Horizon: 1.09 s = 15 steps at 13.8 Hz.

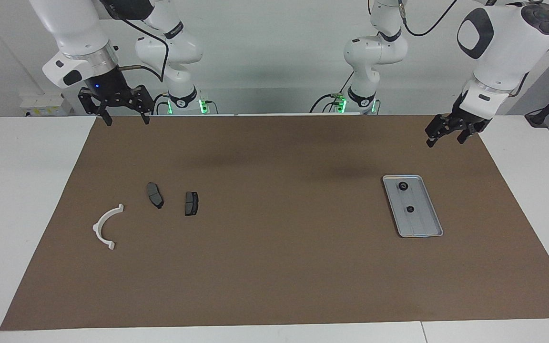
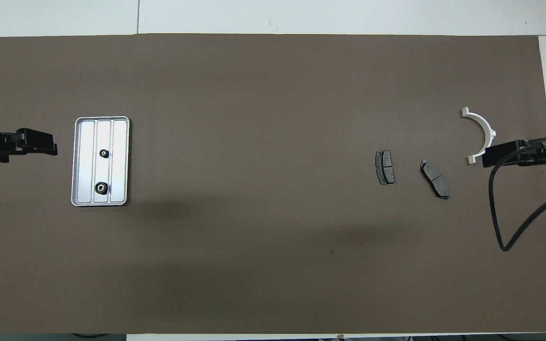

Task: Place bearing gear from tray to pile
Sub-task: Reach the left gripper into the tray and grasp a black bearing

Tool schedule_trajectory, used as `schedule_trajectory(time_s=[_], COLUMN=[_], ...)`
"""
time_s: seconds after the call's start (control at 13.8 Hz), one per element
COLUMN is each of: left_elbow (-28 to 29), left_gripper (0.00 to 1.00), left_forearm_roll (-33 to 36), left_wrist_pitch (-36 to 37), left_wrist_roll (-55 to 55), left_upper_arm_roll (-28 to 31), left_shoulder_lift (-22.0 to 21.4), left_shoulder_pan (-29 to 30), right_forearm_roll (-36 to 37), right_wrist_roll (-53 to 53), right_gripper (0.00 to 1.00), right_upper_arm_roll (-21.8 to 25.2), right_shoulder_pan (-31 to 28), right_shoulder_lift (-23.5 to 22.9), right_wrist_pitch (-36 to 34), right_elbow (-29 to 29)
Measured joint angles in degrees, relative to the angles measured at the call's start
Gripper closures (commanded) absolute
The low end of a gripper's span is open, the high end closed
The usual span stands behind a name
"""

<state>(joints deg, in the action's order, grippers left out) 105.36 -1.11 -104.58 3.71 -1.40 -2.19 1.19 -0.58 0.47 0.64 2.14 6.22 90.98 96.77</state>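
- The brown mat [image 1: 274, 267] covers most of the white table [image 1: 12, 200], with a pale wall at the robots' end.
- The tray [image 1: 424, 232] lies flat toward the left arm's end. Two bearing gears sit on it: the nearer bearing gear [image 1: 403, 186] close to the rim at the robots' end, the farther bearing gear [image 1: 410, 208] around the tray's middle.
- The pile lies well apart at the right arm's end: the white bracket [image 1: 104, 226] and two brake pads [image 1: 155, 195], [image 1: 191, 203].
- The left gripper [image 1: 446, 135] hangs empty, fingers spread, over the mat by the tray's outer long side. The right gripper [image 1: 123, 116], likewise spread and empty, waits over the mat by the white bracket.
- Risk: the gears are small and low on ribbed metal, so an off-centre close could flick one away or catch the rim and shift the tray.
- Risk: the carry spans the table, so a shallow pinch could drop the gear.
- The facing view shows both grippers raised; the overhead view shows the tray's ribs, and there the right gripper [image 2: 488, 157] seems to touch the bracket.
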Motion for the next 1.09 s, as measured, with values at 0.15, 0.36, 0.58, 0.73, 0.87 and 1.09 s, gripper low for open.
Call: schedule_trajectory(time_s=[0.15,0.36,0.58,0.73,0.87,1.09], left_elbow=[6.47,14.46,19.93,21.62,21.95,22.04], left_gripper=[0.0,0.11,0.34,0.43,0.5,0.52], left_forearm_roll=[0.0,0.0,0.0,0.0,0.01,0.02], left_wrist_pitch=[-6.57,-16.22,-21.76,-23.62,-24.34,-25.49], left_wrist_roll=[0.0,0.03,0.01,-0.34,-1.77,-3.75], left_upper_arm_roll=[-0.06,0.0,0.0,0.0,0.04,0.11], left_shoulder_lift=[0.32,1.38,2.37,3.19,4.73,7.43], left_shoulder_pan=[-0.03,-0.01,-0.01,-0.01,0.01,0.06], right_forearm_roll=[0.0,0.0,0.0,0.0,0.0,0.0], right_wrist_roll=[0.0,0.0,0.0,-0.06,-1.44,-3.5], right_gripper=[0.0,0.0,0.0,0.0,0.0,0.0], right_upper_arm_roll=[0.0,0.21,0.42,0.41,0.13,-0.14], right_shoulder_pan=[0.0,-0.13,-0.14,-0.08,0.11,0.55], right_shoulder_lift=[0.0,0.07,0.3,0.83,1.26,1.55], right_wrist_pitch=[0.0,0.0,0.0,0.0,-0.56,-1.38], right_elbow=[-0.01,-0.15,-0.5,-0.64,-0.65,-0.65])
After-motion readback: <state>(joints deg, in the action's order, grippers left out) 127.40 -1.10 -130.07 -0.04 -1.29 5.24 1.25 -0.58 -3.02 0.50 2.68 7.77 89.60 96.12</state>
